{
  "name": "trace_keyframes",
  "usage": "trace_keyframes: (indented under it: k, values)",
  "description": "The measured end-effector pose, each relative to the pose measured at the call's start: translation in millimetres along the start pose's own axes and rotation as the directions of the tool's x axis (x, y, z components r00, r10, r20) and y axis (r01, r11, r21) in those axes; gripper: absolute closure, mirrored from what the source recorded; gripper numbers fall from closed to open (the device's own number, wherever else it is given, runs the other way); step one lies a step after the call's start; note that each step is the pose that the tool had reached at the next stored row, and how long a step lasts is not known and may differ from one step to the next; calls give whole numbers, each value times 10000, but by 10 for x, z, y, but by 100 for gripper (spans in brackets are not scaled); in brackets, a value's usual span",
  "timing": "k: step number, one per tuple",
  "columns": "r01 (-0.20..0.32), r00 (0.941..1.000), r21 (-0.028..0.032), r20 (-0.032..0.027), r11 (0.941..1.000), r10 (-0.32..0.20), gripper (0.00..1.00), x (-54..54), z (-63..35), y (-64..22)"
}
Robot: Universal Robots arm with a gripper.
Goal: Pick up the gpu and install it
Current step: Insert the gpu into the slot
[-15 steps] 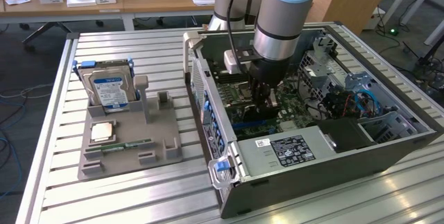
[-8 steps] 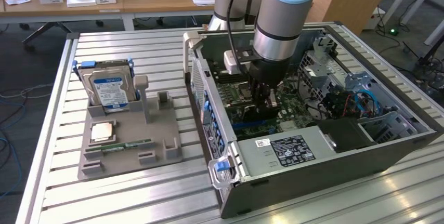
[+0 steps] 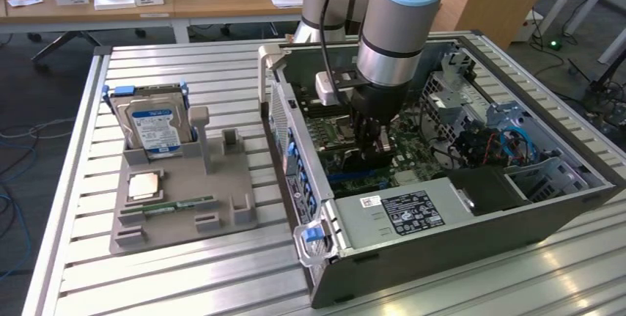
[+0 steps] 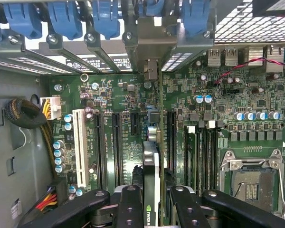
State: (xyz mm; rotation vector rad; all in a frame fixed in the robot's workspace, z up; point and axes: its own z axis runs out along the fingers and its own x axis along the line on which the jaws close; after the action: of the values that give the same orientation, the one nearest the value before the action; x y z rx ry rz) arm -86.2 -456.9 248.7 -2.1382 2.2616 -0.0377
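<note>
- Black two-finger gripper (image 3: 374, 147) (image 4: 155, 194) down inside open grey metal PC case (image 3: 440, 246), clenched on thin flat gpu card w/ dark face (image 4: 151, 159).
- gpu held edge-on over green motherboard (image 4: 114, 95), betw. long black slots; bracket end toward rear openings w/ blue clips (image 4: 107, 16).
- Seated or just above slot: can't tell.
- Well apart, at exterior view's left on slatted metal table (image 3: 176, 279): grey plastic tray (image 3: 225, 191) w/ silver hard drive, blue-white label (image 3: 157, 129), upright; narrow green memory stick (image 3: 181, 204) standing on its long edge.

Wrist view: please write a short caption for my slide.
Pincer grips the gpu, edge-on, at the motherboard.
</note>
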Motion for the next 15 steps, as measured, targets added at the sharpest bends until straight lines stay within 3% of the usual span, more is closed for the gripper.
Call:
trace_keyframes:
  k: [15]
  values:
    - [0, 10000, 1, 1, 10000, 0, 73, 0, 24, 1]
